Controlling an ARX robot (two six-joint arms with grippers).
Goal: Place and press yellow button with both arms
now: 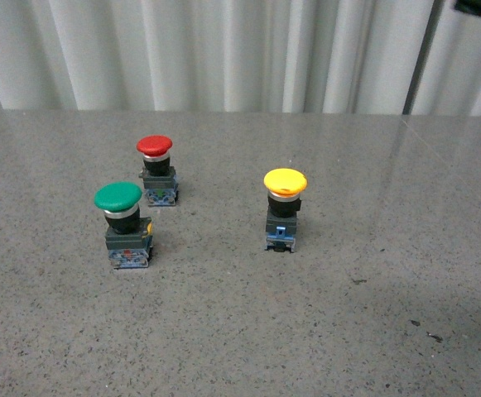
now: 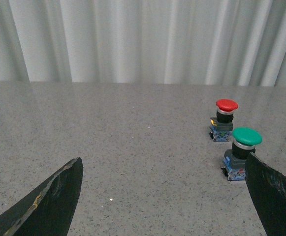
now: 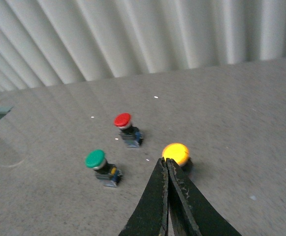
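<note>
The yellow button [image 1: 285, 207] stands upright on the grey table [image 1: 240, 331], right of centre in the front view. In the right wrist view its yellow cap [image 3: 176, 153] shows just past my right gripper [image 3: 165, 160], whose black fingers are pressed shut with nothing between them; whether the tips touch the cap I cannot tell. My left gripper [image 2: 165, 164] is open and empty, its two black fingers wide apart over bare table. The yellow button does not show in the left wrist view. Only a dark piece of an arm shows in the front view, in the top right corner.
A green-capped button [image 1: 122, 222] and a smaller red-capped button [image 1: 156, 168] stand left of the yellow one. Both show in the left wrist view, green [image 2: 240, 152] close to one finger, red [image 2: 225, 118] beyond. White pleated curtain [image 1: 223, 50] lines the table's far edge.
</note>
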